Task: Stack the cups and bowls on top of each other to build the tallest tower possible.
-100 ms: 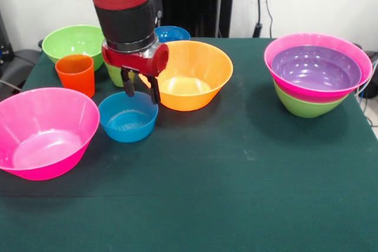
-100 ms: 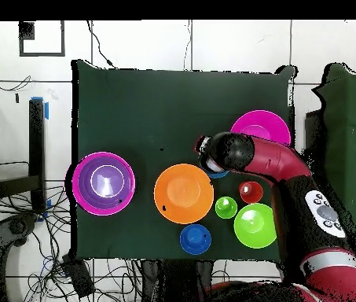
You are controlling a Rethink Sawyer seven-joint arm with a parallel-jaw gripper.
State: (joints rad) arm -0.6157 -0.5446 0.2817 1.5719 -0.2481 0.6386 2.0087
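Note:
My gripper (image 1: 141, 88) hangs open with nothing between its fingers, just above the far rim of a small blue bowl (image 1: 127, 117) and beside the big orange bowl (image 1: 195, 75). An orange-red cup (image 1: 75, 74) stands to the left. The light green cup (image 1: 114, 75) is mostly hidden behind the gripper. At the right stands the tower (image 1: 316, 72): a green bowl, a pink bowl in it, and a purple bowl on top. In the overhead view the tower (image 2: 104, 182) is at the left and the arm (image 2: 244, 153) covers the small blue bowl.
A big pink bowl (image 1: 44, 131) sits at the front left, a green bowl (image 1: 74, 42) at the back left, and a second small blue bowl (image 1: 172, 32) behind the orange one. Cables lie beyond the table edges (image 2: 78, 236).

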